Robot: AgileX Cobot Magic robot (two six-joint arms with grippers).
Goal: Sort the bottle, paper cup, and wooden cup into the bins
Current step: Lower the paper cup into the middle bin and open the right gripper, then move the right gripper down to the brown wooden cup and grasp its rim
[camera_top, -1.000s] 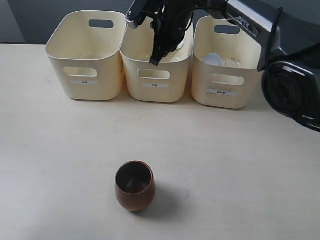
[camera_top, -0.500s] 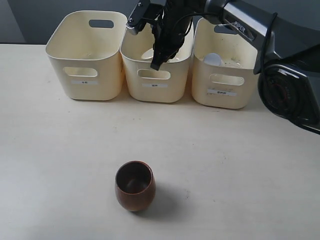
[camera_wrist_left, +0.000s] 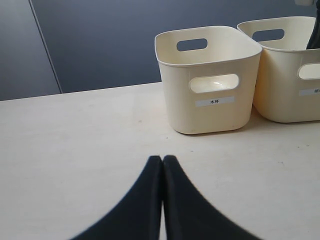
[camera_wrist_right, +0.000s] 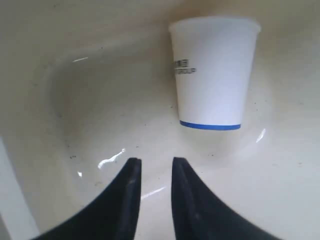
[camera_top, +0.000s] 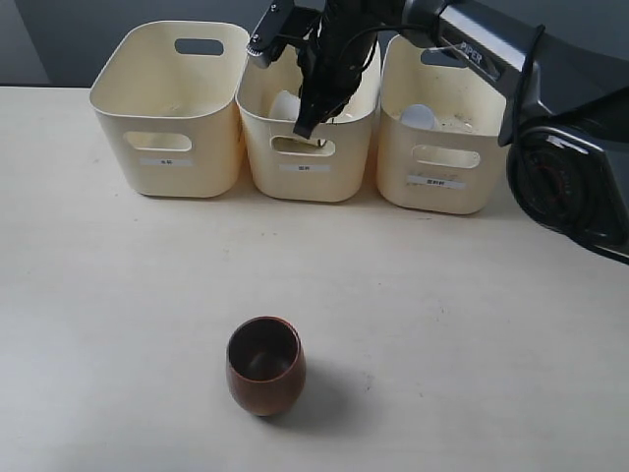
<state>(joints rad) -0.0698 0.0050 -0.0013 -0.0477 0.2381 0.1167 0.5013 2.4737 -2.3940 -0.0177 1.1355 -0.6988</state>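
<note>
I have the right hand (camera_top: 307, 123) hanging over the middle one of the three bins (camera_top: 308, 147) that line the far edge of the desk (camera_top: 118, 295), its arm reaching in from the right side. From the right wrist camera the right hand (camera_wrist_right: 152, 167) has its two dark fingers (camera_wrist_right: 127, 200) parted by a narrow gap, with nothing between them. The paper cup (camera_wrist_right: 214, 72) lies on the floor of that middle bin, clear of the fingers, its blue ring and small logo facing the camera; in the exterior view I can just make out its white side (camera_top: 286, 104) beside the hand. In the right-hand bin (camera_top: 442, 147) a white round end (camera_top: 419, 116) shows, which I take for the bottle's, though I cannot see the body. The left-hand bin (camera_top: 167, 108) sits just beside the middle one. The wooden cup (camera_top: 265, 365) stands upright near the front edge of the desk, well apart from the bins. The left hand (camera_wrist_left: 163, 160) is pressed closed, fingertips touching, gripping nothing, low over the desk facing the left-hand bin (camera_wrist_left: 209, 80).
</note>
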